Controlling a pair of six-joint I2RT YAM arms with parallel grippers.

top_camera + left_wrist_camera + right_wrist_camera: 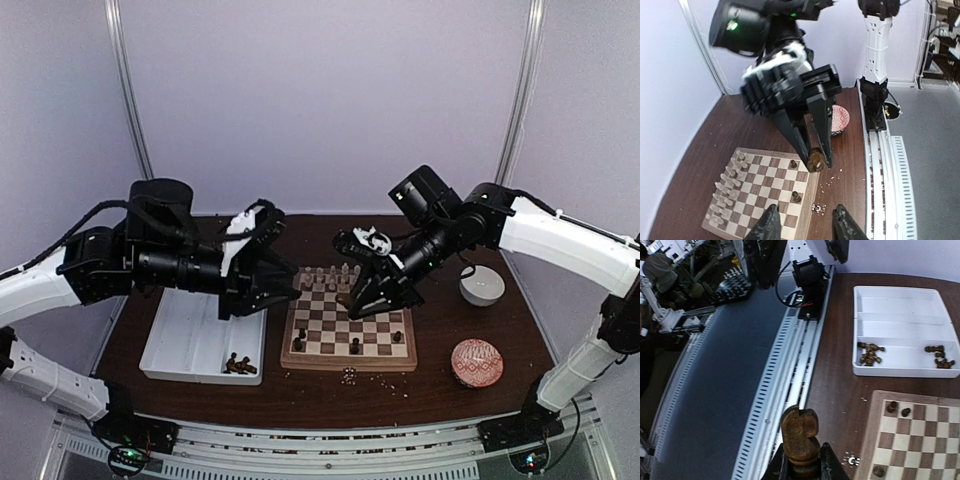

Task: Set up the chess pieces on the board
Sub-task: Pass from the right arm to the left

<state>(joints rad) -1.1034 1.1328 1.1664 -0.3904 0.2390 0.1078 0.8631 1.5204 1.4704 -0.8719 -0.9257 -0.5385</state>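
- While the dark knight [799, 432] is clamped by its base between the fingers of the right gripper [802, 464], it rides tilted, head out and down, clear of the surface. It is at or just past the 6 o'clock edge of the board [320, 361]. Judgement: it is in transit to a near-side back-rank square, but the low grip with the head outward calls for a regrasp before set-down.
- The board lies flat at mid-table. Cream chessmen [330, 273] stand ranked along its 12 o'clock edge. Only a few dark chessmen [354, 347] stand toward 6 o'clock, so the dark side is judged largely unset.
- The left gripper [806, 219] has its fingers spread and carries nothing. It hangs over the board's 9 o'clock side, judged to be moving in to take the knight from the other arm.
- The white tray [175, 350] sits at 9 o'clock of the board and has three long compartments. Spare dark pieces [869, 352] lie in two clusters in the compartment beside the board; the other two show nothing.
- A white bowl [482, 287] stands at 2 o'clock and a red-patterned round object [476, 362] at 4 o'clock; the contents of either cannot be told.
- Pale crumbs [350, 376] lie just off the 6 o'clock border.
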